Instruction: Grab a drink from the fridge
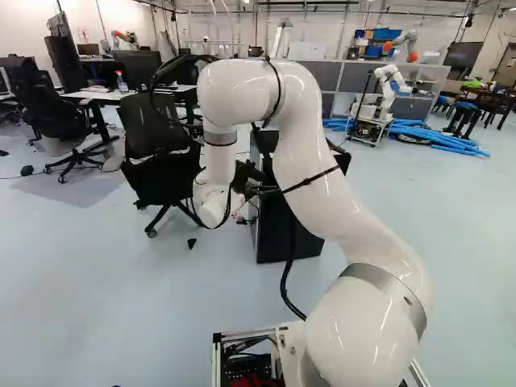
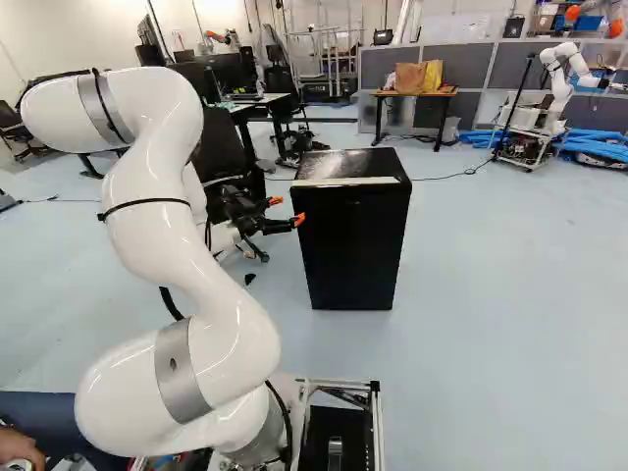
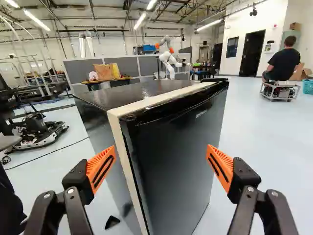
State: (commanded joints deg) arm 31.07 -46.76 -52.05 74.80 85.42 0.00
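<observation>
Ahead of the gripper (image 3: 162, 149), the black fridge (image 3: 176, 171) stands upright on the floor (image 2: 510, 294), its door looking closed beyond the pale strip (image 3: 147, 102) at its front edge. No drink shows in any view; presumably it is inside. The gripper's two fingers are spread wide, orange pads on either side of the near corner in the wrist view, with nothing pinched between them; whether either touches the fridge, I can't tell. So the approach looks mostly made, while opening the door, reaching in, gripping a drink and bringing it out all remain. Next, I'd judge, one finger must work at the door's edge. The white arm (image 2: 186, 255) reaches out from the base, with an office chair (image 1: 153, 145) nearby and a table (image 2: 417, 93) holding bags farther beyond.
</observation>
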